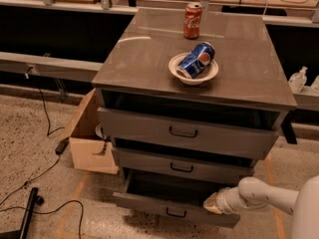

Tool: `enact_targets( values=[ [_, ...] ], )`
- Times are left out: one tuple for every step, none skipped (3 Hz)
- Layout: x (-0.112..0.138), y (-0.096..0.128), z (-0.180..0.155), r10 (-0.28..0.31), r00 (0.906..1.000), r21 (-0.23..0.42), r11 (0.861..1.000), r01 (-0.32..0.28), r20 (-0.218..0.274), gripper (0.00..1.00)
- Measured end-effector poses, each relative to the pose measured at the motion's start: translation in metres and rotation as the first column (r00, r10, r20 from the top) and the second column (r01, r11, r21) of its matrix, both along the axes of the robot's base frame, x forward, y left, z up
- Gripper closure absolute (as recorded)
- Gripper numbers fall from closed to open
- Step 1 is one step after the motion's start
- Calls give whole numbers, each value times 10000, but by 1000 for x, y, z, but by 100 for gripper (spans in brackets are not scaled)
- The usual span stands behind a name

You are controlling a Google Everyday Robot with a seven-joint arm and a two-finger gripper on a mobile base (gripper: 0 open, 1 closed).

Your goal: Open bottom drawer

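Observation:
A grey three-drawer cabinet [199, 78] stands in the middle of the camera view. Its bottom drawer [149, 206], the lowest and slimmest front with a small black loop handle [175, 213], stands pulled out towards me with a dark gap showing above it. The two drawers above are also slightly out. My gripper [213, 203] comes in on a white arm from the lower right and sits at the right end of the bottom drawer's top edge.
On the cabinet top stand a red soda can [192, 20] and a white bowl [193, 69] holding a blue Pepsi can [195, 59]. An open cardboard box [89, 138] sits left of the cabinet. Black cables [35, 183] lie on the speckled floor.

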State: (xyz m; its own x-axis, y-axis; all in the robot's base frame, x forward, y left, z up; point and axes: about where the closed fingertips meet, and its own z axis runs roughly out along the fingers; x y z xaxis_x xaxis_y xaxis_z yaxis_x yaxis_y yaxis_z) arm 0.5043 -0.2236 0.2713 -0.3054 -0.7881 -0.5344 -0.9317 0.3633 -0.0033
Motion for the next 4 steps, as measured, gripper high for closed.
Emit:
enact_targets(
  values=[
    [5, -3, -9, -247, 9986, -34, 9997, 249, 471, 100],
    [12, -6, -23, -366, 9951, -133, 9992, 380, 919, 100],
    [25, -4, -42, -353, 9923, -217, 9990, 381, 1187, 100],
    [37, -2, -59, -350, 9904, -239, 9990, 386, 1340, 100]
  ],
)
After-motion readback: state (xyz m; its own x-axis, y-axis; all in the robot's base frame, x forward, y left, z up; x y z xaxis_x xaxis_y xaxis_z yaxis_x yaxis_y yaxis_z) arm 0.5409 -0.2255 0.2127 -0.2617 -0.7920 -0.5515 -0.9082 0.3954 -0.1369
